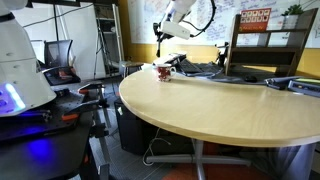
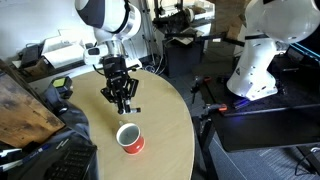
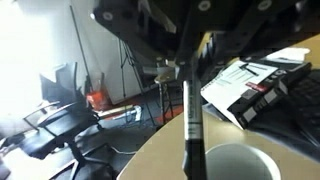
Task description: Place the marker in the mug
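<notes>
The black robot gripper (image 2: 122, 98) clamps the thin black marker (image 3: 189, 110) upright, tip down by the small white-and-red mug (image 2: 129, 139) rim, presumably to drop it in.

The round tan counter (image 1: 220, 110) fills much of both exterior views. Beside it stands a white, rounded machine (image 2: 262, 50) with a blue glow at its base. A dark shelf (image 1: 270, 45) rises behind the far rim, with a green plant (image 1: 293, 14) on top. In the wrist view, printed papers (image 3: 250, 78) lie at the right. A black chair (image 3: 60, 130) stands near what may be a red box (image 3: 97, 100).
</notes>
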Robot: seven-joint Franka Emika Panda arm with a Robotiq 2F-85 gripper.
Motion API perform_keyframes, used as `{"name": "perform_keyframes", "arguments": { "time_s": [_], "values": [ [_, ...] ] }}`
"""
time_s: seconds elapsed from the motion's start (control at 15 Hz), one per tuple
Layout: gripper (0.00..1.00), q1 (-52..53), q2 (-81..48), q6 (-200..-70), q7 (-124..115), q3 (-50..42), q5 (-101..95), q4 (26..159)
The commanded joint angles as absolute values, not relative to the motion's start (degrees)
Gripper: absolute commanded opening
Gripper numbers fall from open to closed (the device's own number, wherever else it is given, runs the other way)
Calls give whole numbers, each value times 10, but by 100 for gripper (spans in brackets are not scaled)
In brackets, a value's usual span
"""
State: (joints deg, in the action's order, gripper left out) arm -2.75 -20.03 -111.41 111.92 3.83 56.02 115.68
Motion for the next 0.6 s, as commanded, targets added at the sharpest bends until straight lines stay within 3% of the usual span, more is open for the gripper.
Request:
{"name": "perform_keyframes", "arguments": {
  "time_s": [0.0,0.53],
  "values": [
    [5,-47,-280,-1018,1181,49,566,1056],
    [5,-81,-451,-860,1299,73,574,892]
  ]
}}
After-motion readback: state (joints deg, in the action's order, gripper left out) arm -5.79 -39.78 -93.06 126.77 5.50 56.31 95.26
